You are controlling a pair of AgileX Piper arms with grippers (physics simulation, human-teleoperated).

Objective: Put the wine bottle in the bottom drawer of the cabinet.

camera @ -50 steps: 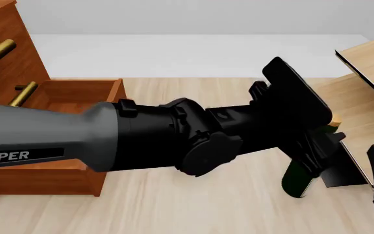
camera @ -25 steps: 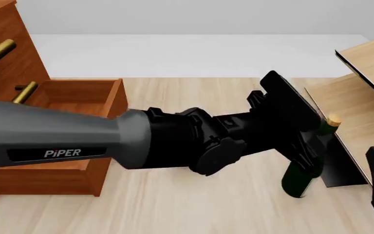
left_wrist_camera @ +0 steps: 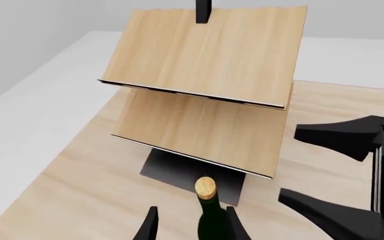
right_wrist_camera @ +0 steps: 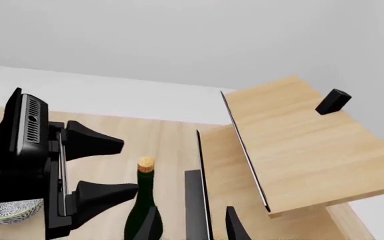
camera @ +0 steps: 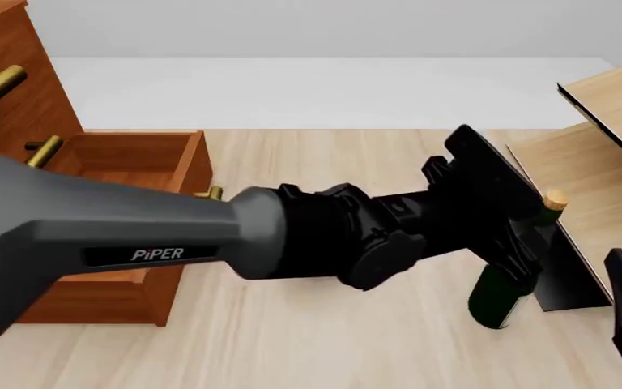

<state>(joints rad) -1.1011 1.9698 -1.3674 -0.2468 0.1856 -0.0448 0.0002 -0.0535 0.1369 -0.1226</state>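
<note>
Advanced further toward wine bottle (camera: pixel 502 296), standing upright on bench (camera: pixel 322 340) beside pale rack (camera: pixel 602 154). Left tool (left_wrist_camera: pixel 190 227) wide astride it, not closed. Right tool (right_wrist_camera: pixel 190 225) likewise wide. Risk: knocking bottle over.

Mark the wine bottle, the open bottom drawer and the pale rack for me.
wine bottle (camera: pixel 498 302), front view, on its dark green lower body.
bottom drawer (camera: pixel 127 151), front view, on its inner back wall.
pale rack (left_wrist_camera: pixel 209 52), left wrist view, on its upper board.
</note>
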